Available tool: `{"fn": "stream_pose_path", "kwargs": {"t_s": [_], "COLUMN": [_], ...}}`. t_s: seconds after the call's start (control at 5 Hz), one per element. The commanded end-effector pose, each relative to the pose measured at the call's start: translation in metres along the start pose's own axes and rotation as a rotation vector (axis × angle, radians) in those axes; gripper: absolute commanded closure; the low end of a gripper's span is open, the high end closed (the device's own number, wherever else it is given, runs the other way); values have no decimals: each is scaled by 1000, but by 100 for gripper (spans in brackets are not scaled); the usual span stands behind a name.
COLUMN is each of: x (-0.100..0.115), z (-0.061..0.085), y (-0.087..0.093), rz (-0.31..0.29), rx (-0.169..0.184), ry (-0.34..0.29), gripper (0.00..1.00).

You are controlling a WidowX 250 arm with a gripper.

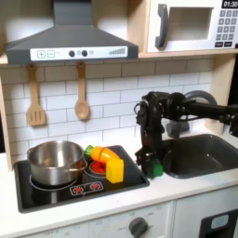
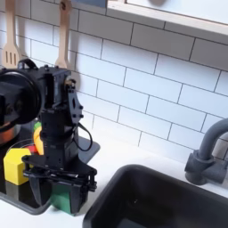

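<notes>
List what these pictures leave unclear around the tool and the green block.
- Green block: partly hidden behind the tool in the second exterior view; in the first exterior view too small to show contact.
- Tool's grip: cannot tell.
- Pot: contents hidden by its wall.
- Faucet: cut off by the second exterior view's right edge.

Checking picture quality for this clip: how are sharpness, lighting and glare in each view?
In the first exterior view, light is even and soft, the picture slightly blurred overall; the steel pot shows mild glare, and the gripper reads as a dark shape over the green block. In the second exterior view, the wall tiles look soft, and the sink basin lies in deep shadow.
</notes>
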State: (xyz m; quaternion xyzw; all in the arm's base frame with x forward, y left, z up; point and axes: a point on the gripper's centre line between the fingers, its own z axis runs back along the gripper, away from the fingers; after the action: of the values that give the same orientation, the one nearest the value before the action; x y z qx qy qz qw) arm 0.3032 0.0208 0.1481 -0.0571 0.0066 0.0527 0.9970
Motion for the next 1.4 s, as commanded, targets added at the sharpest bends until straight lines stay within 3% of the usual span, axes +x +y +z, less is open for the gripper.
{"fn": "stream_pose_path", "kwargs": {"t_s": [0.0,0.2,0.4,1.2], "x": [1,2,9,58], "z": [2,3,14,45], "y": [0,0,-2,23], "rz": [-3,-12,-12,97], "rx": [-5,-10,-24,-62], "ry": [-14,-7,-32,-84], "gripper": [100,100,100,100]}}
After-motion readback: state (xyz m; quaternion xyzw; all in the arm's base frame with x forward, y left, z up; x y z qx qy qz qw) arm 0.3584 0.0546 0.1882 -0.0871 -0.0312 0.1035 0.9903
